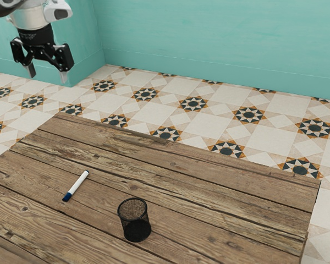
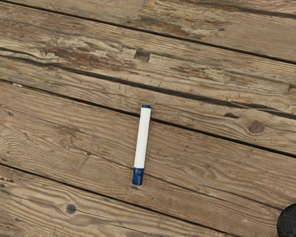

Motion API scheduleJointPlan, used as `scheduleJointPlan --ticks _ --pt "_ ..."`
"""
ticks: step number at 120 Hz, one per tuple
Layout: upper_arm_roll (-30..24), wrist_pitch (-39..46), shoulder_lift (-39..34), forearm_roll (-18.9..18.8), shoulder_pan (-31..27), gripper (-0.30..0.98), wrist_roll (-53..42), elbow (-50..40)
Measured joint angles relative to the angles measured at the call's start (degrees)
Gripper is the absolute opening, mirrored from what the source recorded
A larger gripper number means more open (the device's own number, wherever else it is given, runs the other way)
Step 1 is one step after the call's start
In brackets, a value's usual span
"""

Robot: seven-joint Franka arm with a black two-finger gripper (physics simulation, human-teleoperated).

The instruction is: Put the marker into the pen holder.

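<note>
A: From the exterior view's left, what comes first?

B: The jaws, released, with a gap between the tips and nothing in it, raised well apart from the counter (image 1: 209,187)

A: And next along?

B: The marker (image 1: 76,186), white with blue ends, lying flat on the wood and apart from the cup

A: Then the cup (image 1: 135,220) is furthest right?

B: Yes, black mesh, upright, mouth up

A: So which step is in hand?

B: The reach for the marker, I'd say; the grasp isn't made

A: What does the next move want?

B: Lower over the marker's middle, set the jaws across its width, then close. It's round, so a lopsided touch could roll it. Lift clear of the cup's rim after that, and tip it upright to drop in
</note>
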State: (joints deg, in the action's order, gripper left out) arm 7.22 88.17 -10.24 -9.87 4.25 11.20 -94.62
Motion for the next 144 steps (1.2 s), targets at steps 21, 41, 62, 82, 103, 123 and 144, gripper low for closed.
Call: scheduleJointPlan --ticks 21,41,62,82,103,123,144 --pt "-1.26 2.16 -0.10 -0.24 -0.33 0.69 1.70 -4.43" --pt "-1.11 10.52 1.42 0.04 -0.56 0.69 2.97 -17.45" --pt "1.14 22.11 3.62 0.19 -1.11 0.69 3.94 -30.19" --pt "1.24 32.89 5.80 0.22 -2.81 0.69 3.71 -37.36" --pt "1.22 41.73 10.90 0.27 -4.08 0.69 2.08 -39.02" --pt "1.18 47.52 15.28 2.52 -6.16 0.69 -0.72 -38.94" --pt "1.14 52.21 20.25 5.99 -9.01 0.69 -5.18 -37.55"
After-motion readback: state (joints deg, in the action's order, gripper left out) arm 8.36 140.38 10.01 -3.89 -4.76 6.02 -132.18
